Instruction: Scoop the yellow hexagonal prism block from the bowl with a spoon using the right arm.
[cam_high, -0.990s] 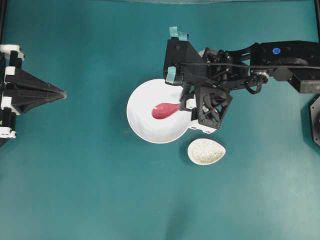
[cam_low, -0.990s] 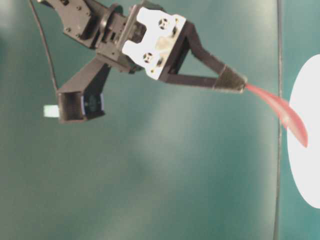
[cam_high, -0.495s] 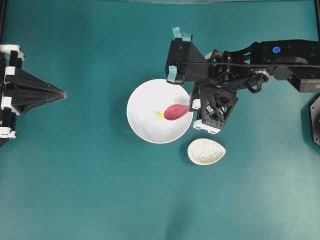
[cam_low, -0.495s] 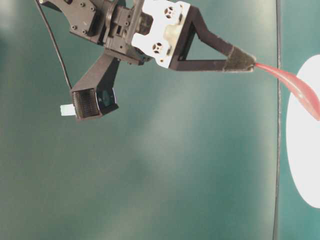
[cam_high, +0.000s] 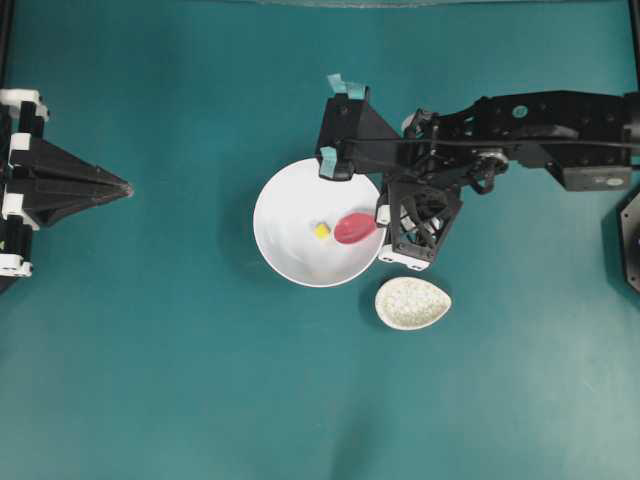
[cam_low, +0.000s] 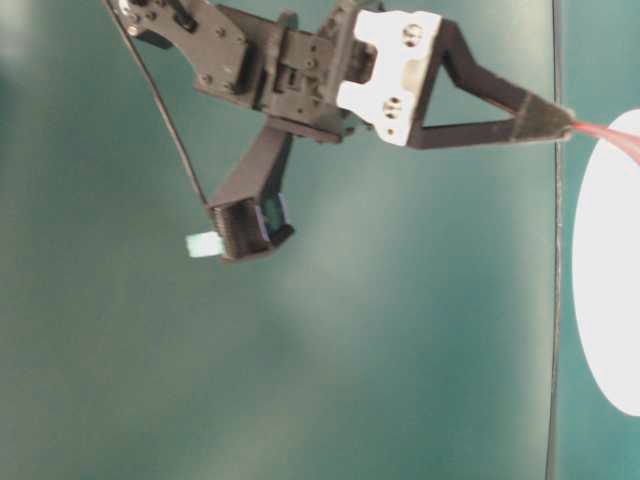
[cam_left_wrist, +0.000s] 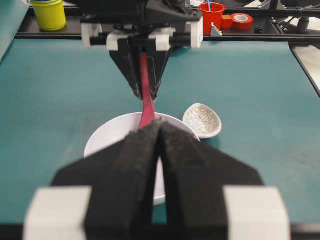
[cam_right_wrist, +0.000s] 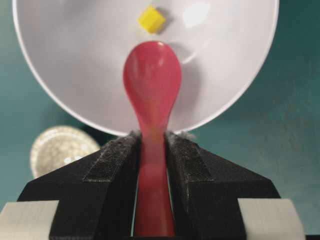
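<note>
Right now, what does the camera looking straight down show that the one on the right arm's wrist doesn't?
Only the overhead view shows the idle left gripper shut at the table's edge.

Only the right wrist view shows the right gripper clamped on the spoon's handle up close.

Both show the spoon, the yellow block just beyond its tip, the white bowl, and the speckled dish.

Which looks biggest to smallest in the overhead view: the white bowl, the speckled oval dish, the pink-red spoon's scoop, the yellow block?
1. Large round white bowl
2. Small speckled oval dish
3. Glossy pink-red spoon's scoop
4. Tiny yellow block
</note>
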